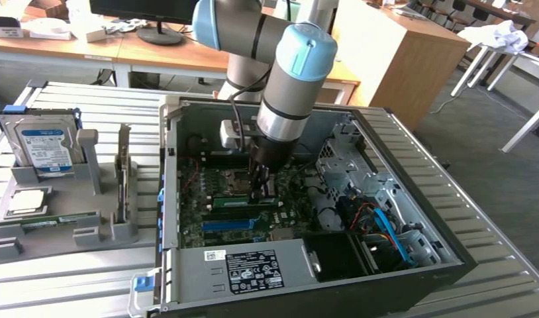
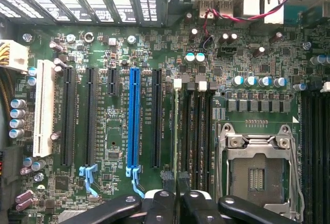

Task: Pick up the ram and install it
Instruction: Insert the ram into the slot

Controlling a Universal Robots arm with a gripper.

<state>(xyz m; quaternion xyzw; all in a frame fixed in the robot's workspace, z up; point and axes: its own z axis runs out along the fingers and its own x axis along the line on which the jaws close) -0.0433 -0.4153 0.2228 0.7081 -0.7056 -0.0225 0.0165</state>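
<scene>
The ram (image 2: 177,131) is seen edge on as a thin pale green line. It stands in the memory slot nearest the long black expansion slot, on the motherboard (image 2: 113,126). My gripper (image 2: 176,184) reaches down inside the open computer case (image 1: 251,268), its black fingers (image 2: 167,178) close together on either side of the ram's near end. In the exterior view the gripper (image 1: 261,192) hangs straight down over the middle of the motherboard.
An empty processor socket (image 2: 255,170) lies beside the memory slots, and a blue slot (image 2: 135,116) on the other side. On the exterior view's left a grey holder (image 1: 84,232) carries a hard drive (image 1: 44,147), a processor chip (image 1: 26,201) and another green stick (image 1: 49,220).
</scene>
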